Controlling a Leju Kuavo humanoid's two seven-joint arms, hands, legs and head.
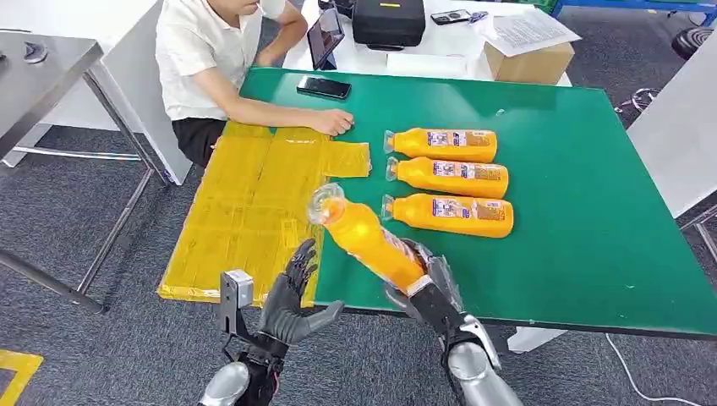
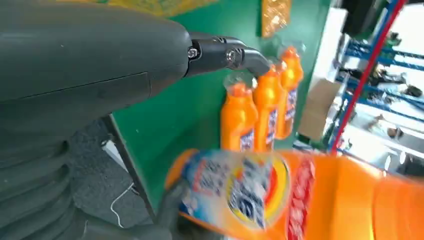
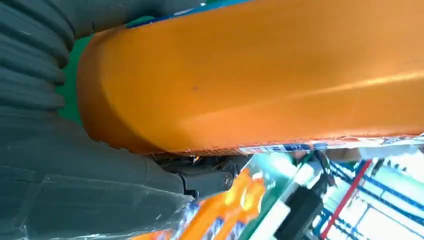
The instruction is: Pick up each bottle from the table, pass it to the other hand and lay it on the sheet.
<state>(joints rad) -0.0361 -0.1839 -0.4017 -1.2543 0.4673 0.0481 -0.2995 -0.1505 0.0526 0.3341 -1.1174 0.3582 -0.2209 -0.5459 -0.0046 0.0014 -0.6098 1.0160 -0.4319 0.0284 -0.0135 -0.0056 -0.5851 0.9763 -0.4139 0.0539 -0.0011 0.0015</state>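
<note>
one orange bottle (image 1: 368,239) gripped by right robot hand (image 1: 431,288), tilted above table (image 1: 592,254).

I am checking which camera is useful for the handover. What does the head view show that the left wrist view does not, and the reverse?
Only the head view shows the seated person, the phone and the open left hand facing the right hand. Only the left wrist view shows the held bottle's label close up and blue shelving. Both show the held orange bottle, three lying bottles and the green table.
</note>
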